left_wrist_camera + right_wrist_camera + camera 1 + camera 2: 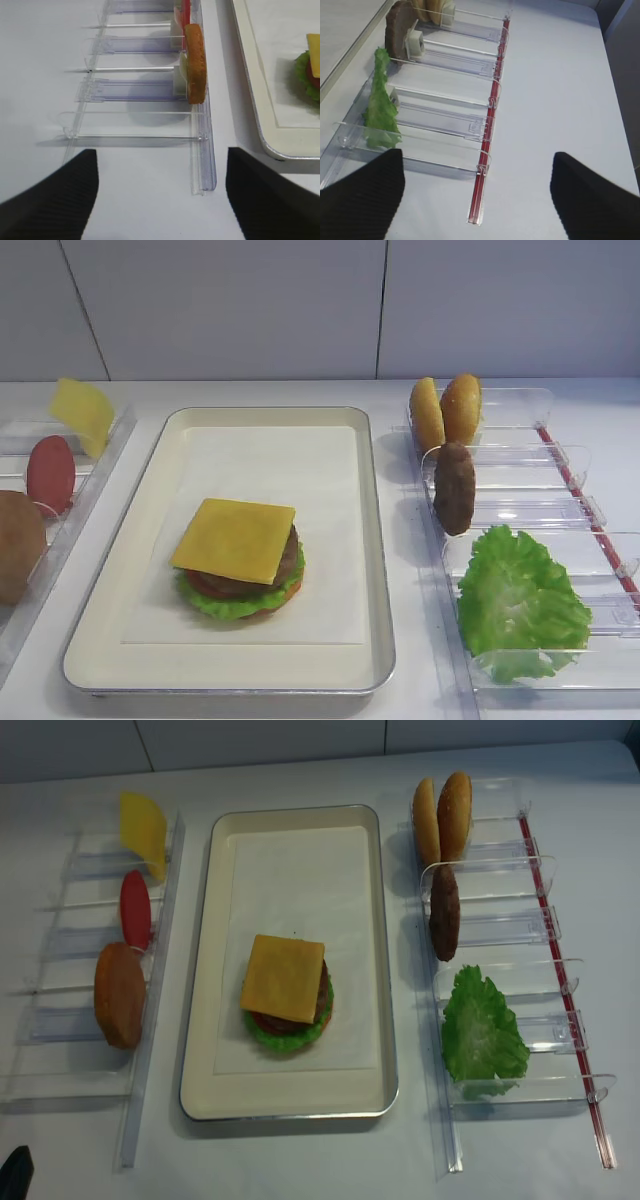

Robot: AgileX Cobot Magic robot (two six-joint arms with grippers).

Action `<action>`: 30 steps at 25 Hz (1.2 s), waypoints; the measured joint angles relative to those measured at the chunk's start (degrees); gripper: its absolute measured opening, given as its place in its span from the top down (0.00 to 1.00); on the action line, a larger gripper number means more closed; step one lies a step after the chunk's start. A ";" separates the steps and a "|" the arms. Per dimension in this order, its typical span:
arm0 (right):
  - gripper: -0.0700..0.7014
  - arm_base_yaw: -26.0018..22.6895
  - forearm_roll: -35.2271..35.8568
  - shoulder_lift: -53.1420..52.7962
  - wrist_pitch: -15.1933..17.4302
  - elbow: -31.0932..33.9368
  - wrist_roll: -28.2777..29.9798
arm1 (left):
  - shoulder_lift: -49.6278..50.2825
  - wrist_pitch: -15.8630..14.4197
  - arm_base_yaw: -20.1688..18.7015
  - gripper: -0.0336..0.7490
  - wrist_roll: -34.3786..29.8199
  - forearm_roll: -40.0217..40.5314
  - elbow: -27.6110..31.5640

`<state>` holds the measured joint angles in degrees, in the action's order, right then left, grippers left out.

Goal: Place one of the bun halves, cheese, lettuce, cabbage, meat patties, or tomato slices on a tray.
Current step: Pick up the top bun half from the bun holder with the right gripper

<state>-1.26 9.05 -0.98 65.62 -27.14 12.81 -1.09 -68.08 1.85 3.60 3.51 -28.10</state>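
**Half-built burger on the tray, both grippers open over the table**

While a square yellow cheese slice (235,539) tops the stack, the tray (376,540) holds a part-built burger near the front of its white paper liner (270,455): under the cheese sit a meat patty (291,558), a tomato slice (213,586), ruffled lettuce (228,605) and a sliver of bun base at the bottom.

Right of the tray, clear plastic bins (520,455) hold two bun halves (446,410) standing on edge side by side at the back, a dark meat patty (454,488) upright in the next slot, and a large lettuce leaf (520,602) at the front. Left of the tray, another row of bins (60,980) carries a tilted cheese slice (82,414), a red tomato slice (50,473) and a brown bun half (18,545) on edge.

The right gripper (475,197) hangs over bare table just in front of the lettuce bin, its jaws spread wide with nothing between them. The left gripper (160,192) hangs before the left bins, near the tray's corner, jaws likewise wide apart and holding nothing. Neither gripper touches any food.
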 joint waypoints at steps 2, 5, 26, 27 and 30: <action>0.13 0.00 0.00 0.00 0.00 0.00 0.00 | 0.00 0.00 0.00 0.30 0.00 0.00 0.00; 0.13 0.00 0.00 0.00 0.00 0.00 0.00 | 0.00 0.00 0.00 0.30 0.00 0.00 0.00; 0.13 0.00 2.40 21.39 -0.63 -17.11 -2.37 | 0.00 0.09 0.00 0.30 -0.51 0.00 0.00; 0.13 0.00 3.10 23.80 -0.78 -19.32 -1.94 | 0.00 0.09 0.00 0.30 -0.64 0.00 0.00; 0.13 0.00 5.42 32.24 -1.03 -25.24 -0.50 | 0.00 0.09 0.00 0.30 -0.77 0.76 0.00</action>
<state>-1.26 14.46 31.26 64.59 -52.38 12.30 -1.09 -67.99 1.85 2.83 4.27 -28.10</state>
